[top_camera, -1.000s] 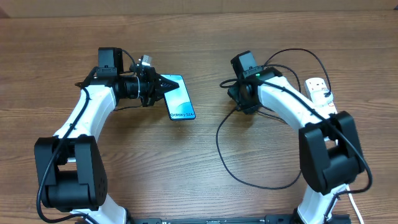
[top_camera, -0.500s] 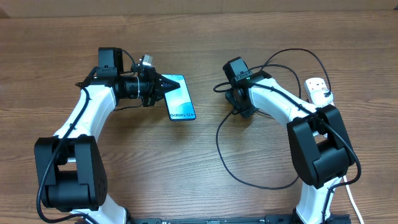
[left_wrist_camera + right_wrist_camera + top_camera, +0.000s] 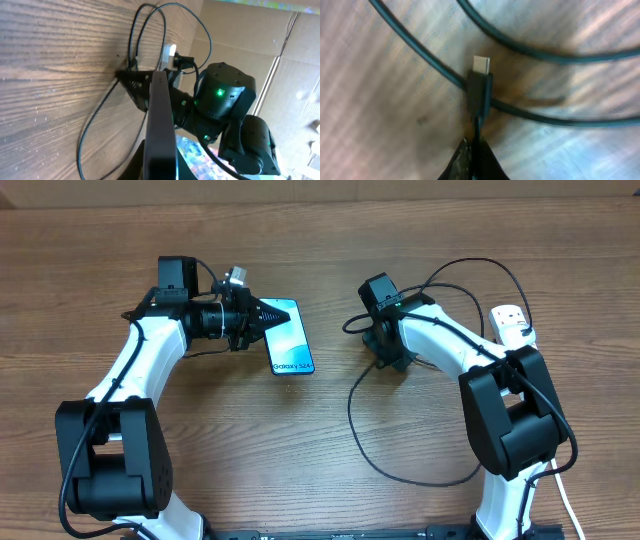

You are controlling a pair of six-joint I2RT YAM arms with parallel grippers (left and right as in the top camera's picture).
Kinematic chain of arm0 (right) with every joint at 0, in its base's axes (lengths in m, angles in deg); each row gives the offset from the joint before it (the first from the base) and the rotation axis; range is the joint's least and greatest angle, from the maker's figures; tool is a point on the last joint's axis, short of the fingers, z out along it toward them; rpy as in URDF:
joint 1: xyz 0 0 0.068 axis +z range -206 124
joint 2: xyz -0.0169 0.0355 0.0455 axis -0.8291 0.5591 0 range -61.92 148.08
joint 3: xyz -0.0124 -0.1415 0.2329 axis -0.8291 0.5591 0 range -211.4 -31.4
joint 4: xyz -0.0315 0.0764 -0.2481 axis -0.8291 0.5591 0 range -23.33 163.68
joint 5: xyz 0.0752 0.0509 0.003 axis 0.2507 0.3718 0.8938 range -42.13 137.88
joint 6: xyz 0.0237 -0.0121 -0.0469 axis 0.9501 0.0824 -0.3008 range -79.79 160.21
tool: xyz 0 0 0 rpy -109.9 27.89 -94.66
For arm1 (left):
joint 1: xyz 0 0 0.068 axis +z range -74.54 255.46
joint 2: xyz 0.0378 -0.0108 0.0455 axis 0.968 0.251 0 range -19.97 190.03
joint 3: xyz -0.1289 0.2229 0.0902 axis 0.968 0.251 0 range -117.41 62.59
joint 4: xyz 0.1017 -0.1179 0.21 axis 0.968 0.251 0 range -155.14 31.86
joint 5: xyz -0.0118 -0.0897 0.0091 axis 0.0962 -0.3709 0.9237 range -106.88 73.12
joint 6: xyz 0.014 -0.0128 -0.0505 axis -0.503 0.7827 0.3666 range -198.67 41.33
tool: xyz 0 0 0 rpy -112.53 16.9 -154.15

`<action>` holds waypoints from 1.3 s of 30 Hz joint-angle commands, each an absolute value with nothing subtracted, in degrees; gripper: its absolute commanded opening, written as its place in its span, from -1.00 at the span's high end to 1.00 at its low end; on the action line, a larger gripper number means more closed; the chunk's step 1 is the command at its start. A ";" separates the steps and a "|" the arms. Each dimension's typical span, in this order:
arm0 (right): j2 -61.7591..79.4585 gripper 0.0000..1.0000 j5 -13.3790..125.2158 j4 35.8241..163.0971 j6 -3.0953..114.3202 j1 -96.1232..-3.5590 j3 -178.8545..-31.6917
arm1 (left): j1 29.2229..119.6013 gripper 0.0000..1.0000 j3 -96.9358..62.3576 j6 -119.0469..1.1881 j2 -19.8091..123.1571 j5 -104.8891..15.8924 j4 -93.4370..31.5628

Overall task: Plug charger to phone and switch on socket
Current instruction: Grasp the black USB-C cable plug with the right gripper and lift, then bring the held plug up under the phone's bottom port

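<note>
The phone (image 3: 292, 345) lies at centre left with its blue-teal screen lit. My left gripper (image 3: 272, 317) is shut on its far left edge; in the left wrist view the phone (image 3: 160, 115) shows edge-on between the jaws (image 3: 160, 161). The black charger cable (image 3: 365, 440) loops over the right half of the table. My right gripper (image 3: 388, 352) is shut on the cable just behind its plug. In the right wrist view the metal plug tip (image 3: 481, 64) points away from the jaws (image 3: 476, 150). The white socket strip (image 3: 510, 325) lies at the far right, mostly hidden by my right arm.
More cable loops (image 3: 545, 52) cross the wood around the plug. A cardboard wall (image 3: 280, 75) stands behind the table. The strip's white cord (image 3: 568, 515) runs off the front right corner.
My right arm has come down a little and its gripper has just shut on the cable end. The left arm and the phone have not moved.
</note>
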State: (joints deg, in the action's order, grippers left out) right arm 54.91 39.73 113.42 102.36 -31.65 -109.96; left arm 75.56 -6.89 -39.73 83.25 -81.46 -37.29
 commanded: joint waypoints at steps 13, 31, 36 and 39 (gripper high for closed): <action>40.73 0.92 81.37 152.23 46.21 -29.00 -122.53 | 76.70 0.92 -7.65 -39.44 83.79 -96.98 -61.77; 37.45 0.92 77.26 132.61 50.98 -16.02 -122.44 | 77.42 0.92 -7.65 -18.22 83.79 -101.33 -80.72; 37.27 0.92 77.15 129.66 52.71 -16.02 -122.55 | 77.42 0.92 -7.65 -18.35 83.79 -100.21 -79.73; 37.27 0.92 75.75 129.15 52.73 -16.00 -122.55 | 77.42 0.92 -7.65 -18.40 83.79 -100.17 -79.71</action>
